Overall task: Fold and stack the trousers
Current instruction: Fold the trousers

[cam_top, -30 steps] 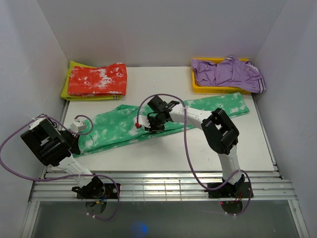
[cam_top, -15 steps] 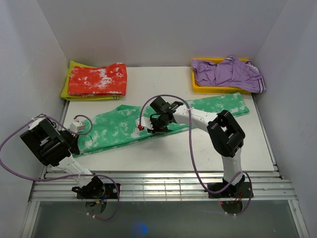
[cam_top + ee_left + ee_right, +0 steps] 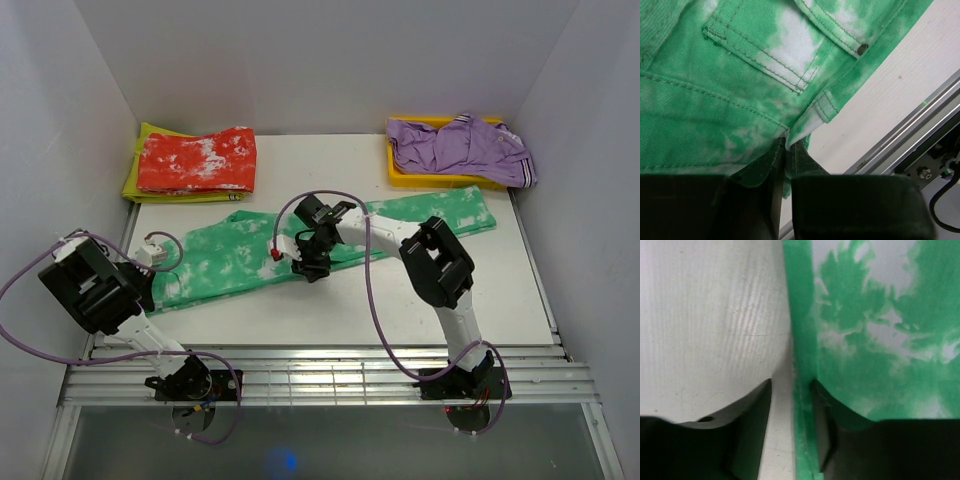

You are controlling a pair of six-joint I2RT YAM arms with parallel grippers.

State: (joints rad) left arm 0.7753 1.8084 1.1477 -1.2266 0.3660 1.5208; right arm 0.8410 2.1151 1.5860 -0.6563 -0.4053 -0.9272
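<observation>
The green trousers with white blotches (image 3: 230, 260) lie stretched flat across the table from near left to far right. My left gripper (image 3: 157, 277) is at their waist end. In the left wrist view it (image 3: 788, 145) is shut on the waistband corner of the trousers (image 3: 740, 75), next to a pocket and a rivet. My right gripper (image 3: 310, 265) is low over the near edge of the trousers at mid-length. In the right wrist view it (image 3: 791, 385) is open, and its fingers stand either side of the trousers' edge (image 3: 802, 340).
A folded red-and-white garment (image 3: 195, 160) lies on a yellow-green cloth at the back left. A yellow tray (image 3: 440, 181) with a purple garment (image 3: 460, 145) stands at the back right. A metal rail (image 3: 320, 360) runs along the near edge. White walls close in three sides.
My right gripper has shifted a little left and nearer along the trousers' edge, and its arm has swung with it. The left gripper keeps its hold and has barely moved.
</observation>
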